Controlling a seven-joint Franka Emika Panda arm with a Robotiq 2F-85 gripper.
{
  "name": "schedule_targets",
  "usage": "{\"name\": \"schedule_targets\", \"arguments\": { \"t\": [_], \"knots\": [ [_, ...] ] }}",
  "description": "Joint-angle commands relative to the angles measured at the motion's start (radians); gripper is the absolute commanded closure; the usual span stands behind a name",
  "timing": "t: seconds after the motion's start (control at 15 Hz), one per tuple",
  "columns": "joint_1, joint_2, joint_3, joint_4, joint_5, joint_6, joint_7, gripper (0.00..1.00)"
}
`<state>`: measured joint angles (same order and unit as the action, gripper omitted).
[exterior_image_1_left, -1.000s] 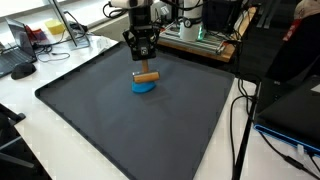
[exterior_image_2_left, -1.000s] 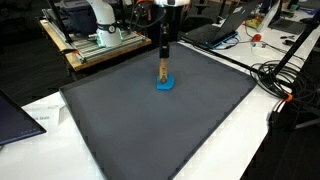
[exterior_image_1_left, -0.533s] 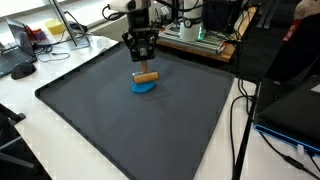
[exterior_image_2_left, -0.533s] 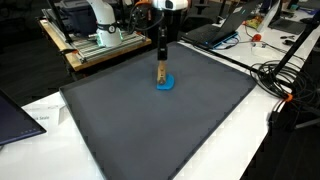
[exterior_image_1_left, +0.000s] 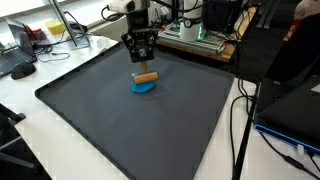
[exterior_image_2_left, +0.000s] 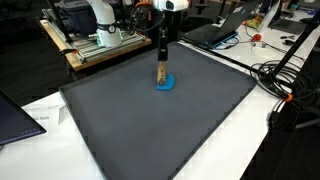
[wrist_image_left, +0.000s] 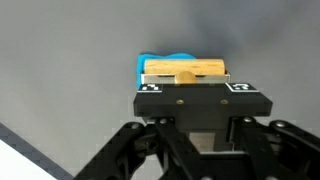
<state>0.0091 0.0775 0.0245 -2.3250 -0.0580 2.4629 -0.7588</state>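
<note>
One vertical gripper (exterior_image_1_left: 144, 66) on wooden roller (exterior_image_1_left: 149, 77)

A dark grey mat (exterior_image_1_left: 130, 125) is spread over a white table (exterior_image_1_left: 70, 62), and a flat blue piece (exterior_image_1_left: 143, 87) is laid directly on the mat in the upper middle of both exterior views, while black cables (exterior_image_1_left: 238, 120) are draped along the table's right-hand strip.

Wooden roller (exterior_image_1_left: 147, 76), matt dark mat (exterior_image_1_left: 130, 125)
</note>
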Motion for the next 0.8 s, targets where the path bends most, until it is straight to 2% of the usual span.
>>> {"name": "schedule_targets", "arguments": {
  "t": [0.0,0.73],
  "knots": [
    [-0.009,0.072,-0.001,0.032,-0.025,0.024,-0.003,0.78],
    [-0.005,0.127,0.003,0.071,-0.056,0.006,0.011,0.78]
  ]
}}
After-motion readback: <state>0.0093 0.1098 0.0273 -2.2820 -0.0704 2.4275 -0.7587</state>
